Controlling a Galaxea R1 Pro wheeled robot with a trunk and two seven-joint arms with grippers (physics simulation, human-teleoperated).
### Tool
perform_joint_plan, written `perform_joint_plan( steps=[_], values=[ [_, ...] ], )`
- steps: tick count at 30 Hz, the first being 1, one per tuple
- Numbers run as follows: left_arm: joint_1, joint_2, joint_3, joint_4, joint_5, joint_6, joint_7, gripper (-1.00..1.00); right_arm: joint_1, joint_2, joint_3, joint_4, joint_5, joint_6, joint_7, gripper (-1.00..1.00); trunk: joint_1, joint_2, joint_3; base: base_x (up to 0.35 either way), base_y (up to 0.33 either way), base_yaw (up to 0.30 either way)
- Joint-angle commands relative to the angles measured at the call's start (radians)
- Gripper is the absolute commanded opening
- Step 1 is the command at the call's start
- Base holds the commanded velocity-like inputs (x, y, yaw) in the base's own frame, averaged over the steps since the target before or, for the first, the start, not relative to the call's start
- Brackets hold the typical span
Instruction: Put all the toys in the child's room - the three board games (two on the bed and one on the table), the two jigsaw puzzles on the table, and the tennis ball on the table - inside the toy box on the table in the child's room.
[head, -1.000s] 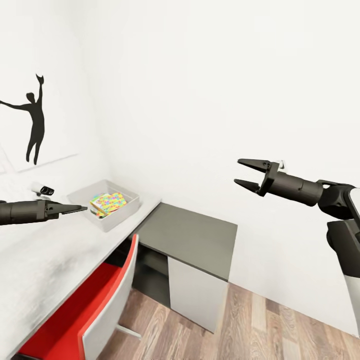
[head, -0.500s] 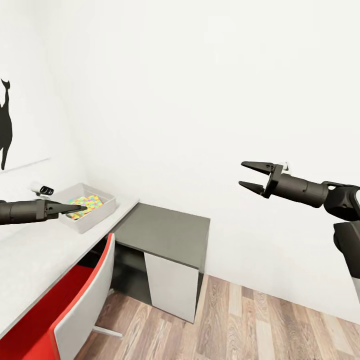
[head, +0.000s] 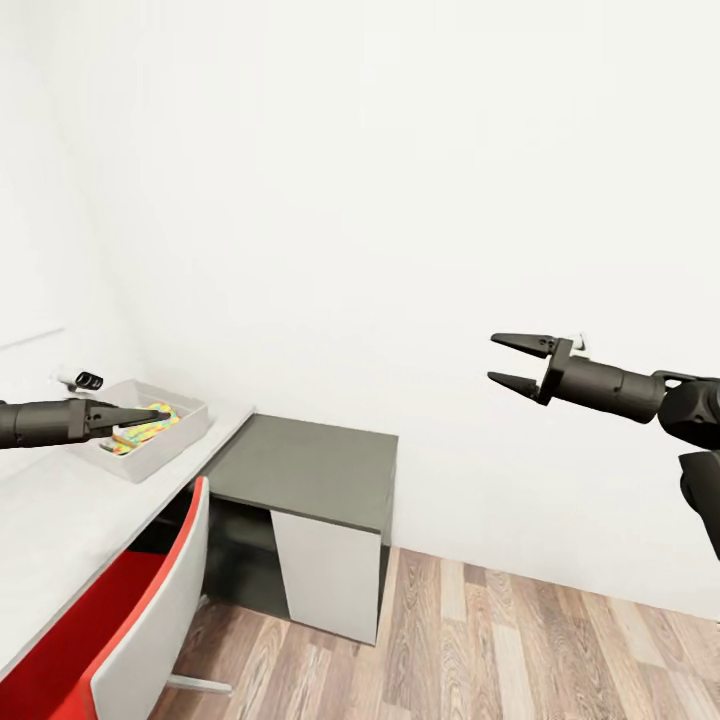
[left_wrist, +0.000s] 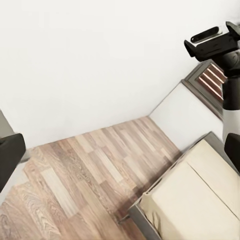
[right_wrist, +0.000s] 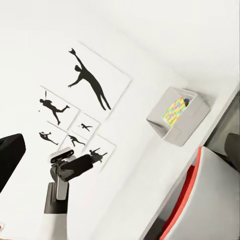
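Jigsaw puzzle (right_wrist: 175, 111) inside toy box (right_wrist: 176, 131)

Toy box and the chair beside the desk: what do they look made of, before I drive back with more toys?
The toy box looks like matte grey moulded plastic: thin flared walls, smooth rim, no gloss. The chair seems to be a hard pale grey shell with a red inner face, perhaps plastic or padding; I cannot tell which. The floor shows wood-grain planks, wood or laminate.

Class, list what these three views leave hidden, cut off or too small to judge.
- Toy box contents, head view: left gripper and near wall hide most beneath the jigsaw puzzle.
- Bed, left wrist view: cut off by the edge.
- Wall pictures, right wrist view: smaller ones too small for detail.
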Motion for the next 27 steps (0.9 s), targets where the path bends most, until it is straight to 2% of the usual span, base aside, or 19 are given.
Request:
perform_joint_plan(
  steps=[1, 9, 12, 15, 19, 22, 24, 25, 27],
  values=[
    [-0.001, 0.001, 0.0, 0.0, 0.0, 0.011, -0.004, 1.0, -0.001, -0.002, 0.001, 0.002, -0.01, 0.0, -0.01, 1.0, 0.001, -0.002, -0.001, -0.005, 0.014, -0.206],
    [-0.001, 0.001, 0.0, 0.0, 0.001, 0.011, -0.004, 1.0, 0.002, -0.008, -0.001, 0.06, -0.01, 0.0, -0.01, 1.0, 0.001, -0.002, 0.01, -0.002, 0.004, -0.206],
    [-0.001, 0.001, 0.0, 0.0, 0.005, 0.011, -0.004, 1.0, 0.016, -0.025, 0.0, 0.099, -0.009, 0.0, -0.01, 1.0, 0.001, -0.002, 0.015, 0.0, 0.001, -0.206],
    [-0.001, 0.001, 0.0, 0.0, 0.008, 0.011, -0.004, 1.0, 0.051, -0.053, 0.0, 0.141, -0.009, 0.0, -0.011, 1.0, 0.001, -0.002, 0.019, 0.0, 0.0, -0.206],
    [-0.001, 0.001, -0.001, 0.0, 0.009, 0.011, -0.004, 1.0, 0.089, -0.067, 0.0, 0.185, 0.002, 0.0, -0.011, 1.0, 0.001, -0.002, 0.025, 0.0, 0.0, -0.206],
    [-0.001, 0.001, -0.001, 0.0, 0.009, 0.011, -0.004, 1.0, 0.117, -0.072, 0.001, 0.218, 0.048, 0.0, -0.012, 1.0, 0.001, -0.002, 0.029, 0.0, 0.0, -0.206],
    [-0.001, 0.001, -0.003, 0.0, 0.009, 0.011, -0.004, 1.0, 0.134, -0.071, 0.003, 0.238, 0.117, 0.0, -0.012, 1.0, 0.001, -0.002, 0.032, 0.0, 0.0, -0.206],
    [-0.001, 0.001, -0.004, 0.0, 0.009, 0.011, -0.004, 1.0, 0.144, -0.068, 0.006, 0.25, 0.181, 0.0, -0.012, 1.0, 0.001, -0.002, 0.033, 0.0, 0.0, -0.207],
    [-0.001, 0.0, -0.005, 0.0, 0.009, 0.011, -0.004, 1.0, 0.151, -0.062, 0.01, 0.264, 0.255, 0.0, -0.012, 1.0, 0.001, -0.002, 0.036, 0.0, 0.0, -0.207]
  ],
)
